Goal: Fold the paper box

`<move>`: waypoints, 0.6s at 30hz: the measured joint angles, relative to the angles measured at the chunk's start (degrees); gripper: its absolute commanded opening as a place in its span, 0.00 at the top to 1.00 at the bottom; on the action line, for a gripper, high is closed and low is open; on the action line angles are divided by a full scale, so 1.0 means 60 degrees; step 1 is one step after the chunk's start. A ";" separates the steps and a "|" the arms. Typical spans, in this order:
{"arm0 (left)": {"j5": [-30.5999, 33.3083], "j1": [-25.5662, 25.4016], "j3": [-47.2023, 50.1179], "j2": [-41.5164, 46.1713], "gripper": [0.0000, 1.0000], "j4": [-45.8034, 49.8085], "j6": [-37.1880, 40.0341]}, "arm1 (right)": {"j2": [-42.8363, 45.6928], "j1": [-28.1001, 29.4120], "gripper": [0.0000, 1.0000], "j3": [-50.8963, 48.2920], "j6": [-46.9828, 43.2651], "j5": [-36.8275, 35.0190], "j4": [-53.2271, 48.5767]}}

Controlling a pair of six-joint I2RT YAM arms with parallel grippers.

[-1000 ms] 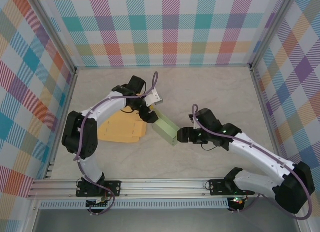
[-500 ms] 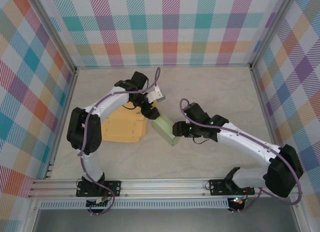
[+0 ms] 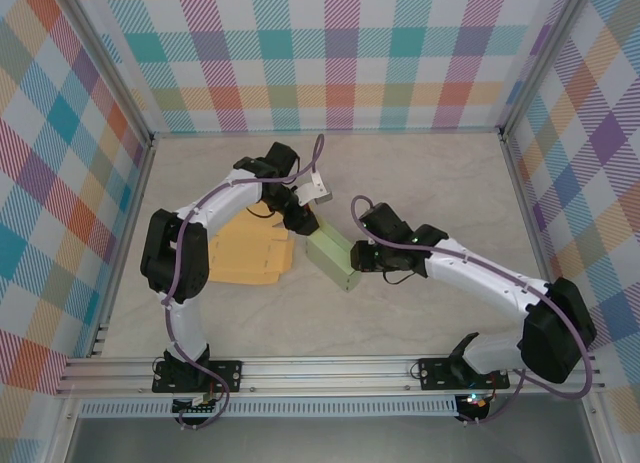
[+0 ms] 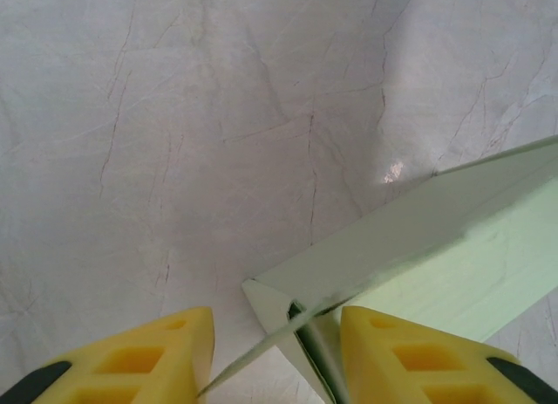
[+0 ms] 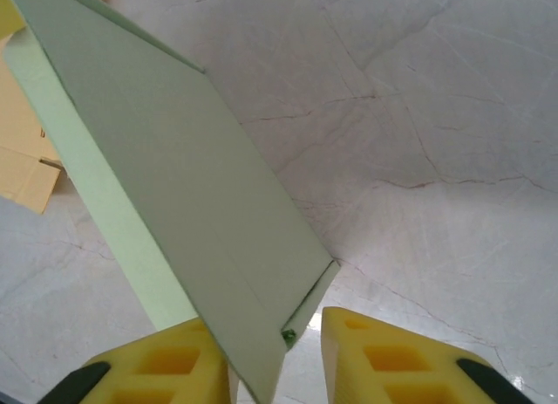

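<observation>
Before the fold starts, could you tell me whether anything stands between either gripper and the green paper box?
Nothing visible does. The left gripper has its open fingers either side of a flap at one end of the green paper box, and the right gripper straddles a panel edge at the other. The flat yellow cardboard lies beside the box, not between.

left claw (image 3: pixel 300 222) ajar, right claw (image 3: pixel 356 255) ajar, tips near

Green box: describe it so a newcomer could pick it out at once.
On the pale marble-look table, look just left of centre. The green box is the pale green carton lying slantwise there, resting on the surface. The yellow cardboard beside it lies flat.
</observation>
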State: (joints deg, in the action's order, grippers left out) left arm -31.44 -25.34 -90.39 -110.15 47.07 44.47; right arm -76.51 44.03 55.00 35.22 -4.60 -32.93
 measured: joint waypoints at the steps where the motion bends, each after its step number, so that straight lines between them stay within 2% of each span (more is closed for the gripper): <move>1: -0.0011 0.0000 0.0000 0.0000 0.60 -0.0004 -0.0015 | -0.0058 0.0000 0.79 0.0069 -0.0036 -0.0073 -0.0040; 5: -0.0007 0.0007 0.0044 0.0029 0.59 -0.0095 -0.0193 | -0.0175 0.0000 0.83 0.0324 -0.0255 -0.0273 -0.0226; 10: 0.0146 0.0007 0.0452 0.0441 0.47 -0.0273 -0.0692 | -0.0386 0.0015 0.86 0.0616 -0.0612 -0.0565 -0.0372; 15: 0.0761 0.0007 0.1173 0.1373 0.38 -0.0911 -0.1180 | -0.0597 0.0018 0.89 0.0747 -0.1257 -0.0820 -0.0455; 18: 0.1202 0.0025 0.1242 0.1723 0.36 -0.1282 -0.1311 | -0.0601 0.0018 0.90 0.0747 -0.1800 -0.0903 -0.0448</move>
State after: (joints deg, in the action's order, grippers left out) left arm -24.23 -25.19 -82.94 -99.81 39.38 36.60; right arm -80.12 44.14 59.48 24.43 -10.02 -35.62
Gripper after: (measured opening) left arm 0.632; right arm 0.105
